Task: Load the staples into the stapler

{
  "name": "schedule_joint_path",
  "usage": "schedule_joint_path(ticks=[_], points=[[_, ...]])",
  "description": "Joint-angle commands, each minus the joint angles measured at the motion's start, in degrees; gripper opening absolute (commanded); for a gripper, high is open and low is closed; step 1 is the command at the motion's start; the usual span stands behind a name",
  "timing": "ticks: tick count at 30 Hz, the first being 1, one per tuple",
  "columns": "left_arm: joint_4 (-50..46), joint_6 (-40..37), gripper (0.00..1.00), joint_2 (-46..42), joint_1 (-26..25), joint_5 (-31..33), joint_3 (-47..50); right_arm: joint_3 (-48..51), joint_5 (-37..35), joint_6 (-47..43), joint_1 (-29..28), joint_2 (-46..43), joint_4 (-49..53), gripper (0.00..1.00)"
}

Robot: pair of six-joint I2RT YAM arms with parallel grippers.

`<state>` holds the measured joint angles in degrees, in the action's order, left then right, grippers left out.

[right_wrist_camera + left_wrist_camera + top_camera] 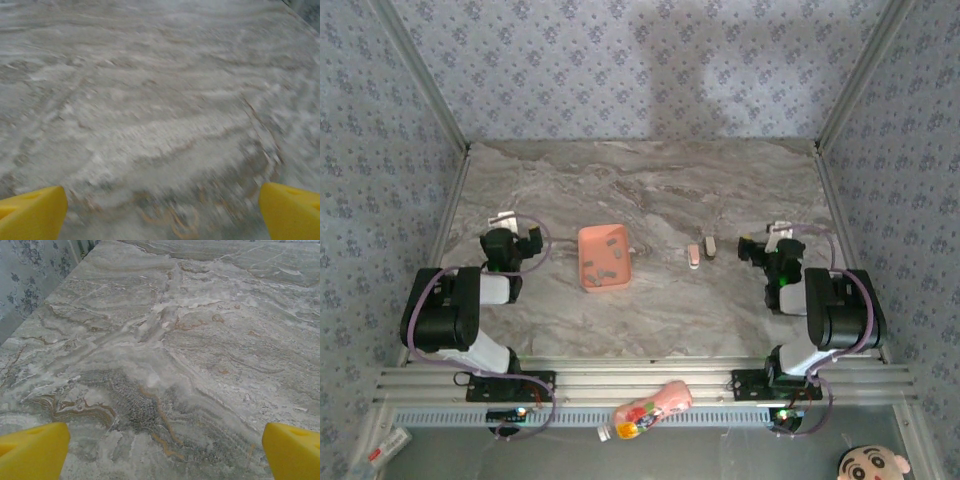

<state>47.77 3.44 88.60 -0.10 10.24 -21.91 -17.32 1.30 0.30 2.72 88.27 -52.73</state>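
The staples (601,270) are several short dark-grey strips lying in a salmon-pink tray (586,237) left of the table's middle. The stapler (693,257), tiny and pale pink-and-white, lies on the marble right of the tray, with a second small pale piece (710,244) beside it. My left gripper (516,243) hovers left of the tray; in the left wrist view the left gripper (165,452) is open over bare marble. My right gripper (767,249) sits right of the stapler; in the blurred right wrist view the right gripper (162,212) is open with nothing between its yellow fingertips (32,210).
A pink bottle with a colourful label (650,408) lies on the front rail between the arm bases. A cartoon-face item (865,465) sits at the bottom right. Patterned walls and metal posts (450,190) close in the table on three sides.
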Motion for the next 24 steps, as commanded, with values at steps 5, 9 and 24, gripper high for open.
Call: schedule_joint_path(ticks=[5,9,24], points=[[0.04,-0.86,0.99,-0.75,-0.14,-0.93,-1.17,-4.5,2.06,-1.61,0.49,-0.23,4.0,1.0],[0.04,-0.86,0.98,-0.74,-0.13,-0.97,-1.16,-4.66,2.13,-1.61,0.59,-0.46,4.55,1.0],[-0.16,-0.71,0.99,-0.79,0.52,-2.57,-1.2,-4.65,2.35,-1.11,1.04,-0.47,4.57,1.0]])
